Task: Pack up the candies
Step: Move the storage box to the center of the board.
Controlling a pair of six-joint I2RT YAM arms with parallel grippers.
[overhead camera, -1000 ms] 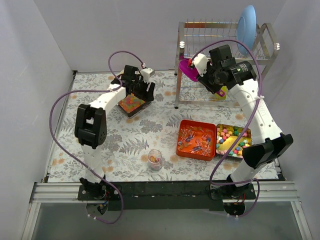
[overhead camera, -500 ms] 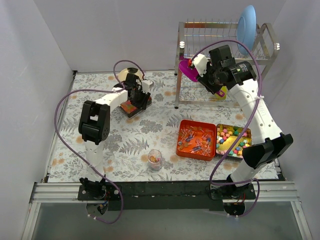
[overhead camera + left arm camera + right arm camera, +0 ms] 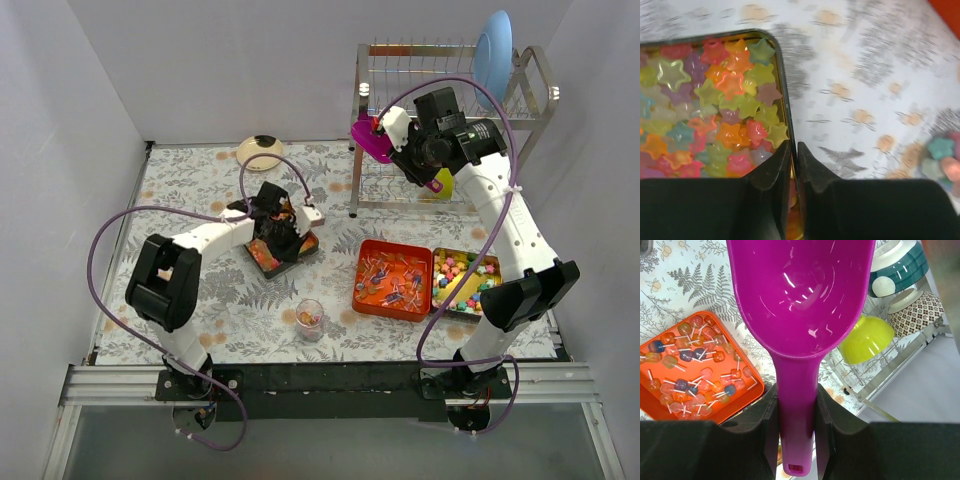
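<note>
On bench (image 3: 190, 190) centre-left, left pincer (image 3: 794, 146) is pinched shut on wall of dark rectangular tin (image 3: 781, 75) w/ glossy star-shaped candies (image 3: 730, 82). Right pincer (image 3: 796, 395) clamps empty magenta plastic scoop (image 3: 800, 305). Small clear jar (image 3: 310, 318) seems barely filled, so most packing's left.

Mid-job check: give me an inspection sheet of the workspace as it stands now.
Surface: fern-print table cover, lying flat.
Job's things: star candies fill a dark tin; lollipops in an orange tray; pastel candies in an open tin beside it; small jar near the front holds a few candies.
Clutter: cream bowl at the back; dish rack with a blue plate and a yellow-green bowl.
Grippers: left gripper pinches the dark tin's wall, one finger inside; right gripper clamps the handle of the purple scoop, which is empty, by the rack.
Cables: purple cables loop off both arms; no snag seen.
Surroundings: plain white walls; nothing else seen.
</note>
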